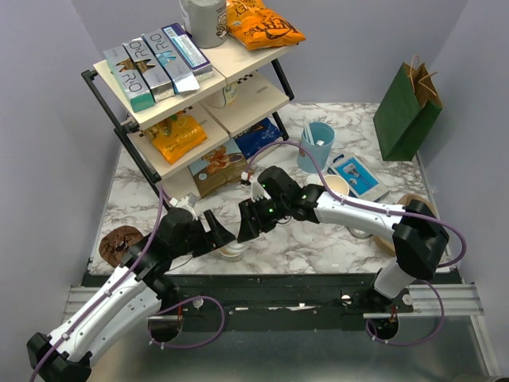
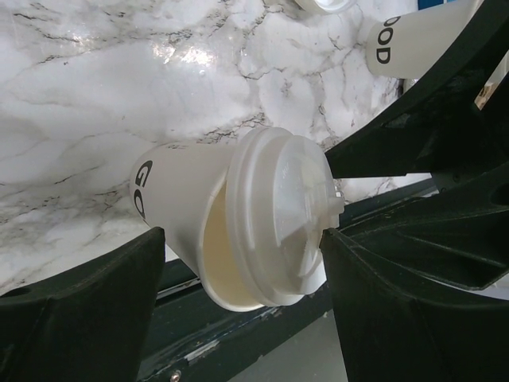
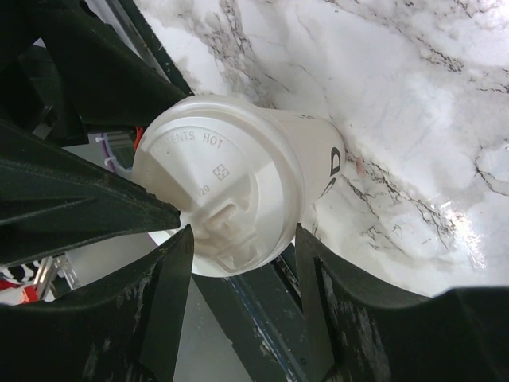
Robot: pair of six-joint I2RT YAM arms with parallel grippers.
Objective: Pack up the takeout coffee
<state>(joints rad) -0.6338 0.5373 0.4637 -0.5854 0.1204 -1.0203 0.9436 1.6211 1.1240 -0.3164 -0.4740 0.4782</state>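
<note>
The takeout coffee (image 1: 233, 251) is a cream paper cup (image 2: 183, 195) at the marble table's front edge. It is hard to make out in the top view. Its white lid (image 2: 278, 223) sits crooked, and the cup's rim and pale inside show beneath it. My left gripper (image 2: 242, 235) has one finger against the cup wall and the other against the lid's edge. My right gripper (image 3: 241, 231) comes from the opposite side, with both fingers pressed on the lid (image 3: 207, 183). In the top view the left gripper (image 1: 219, 231) and right gripper (image 1: 246, 223) meet nose to nose above the cup.
A shelf rack (image 1: 175, 103) with boxes and snack bags stands at the back left. A light blue cup with sticks (image 1: 316, 146), a blue box (image 1: 358, 177) and a green paper bag (image 1: 407, 111) are at the back right. More cream cups (image 2: 413, 40) lie beyond. The table's front edge runs just under the cup.
</note>
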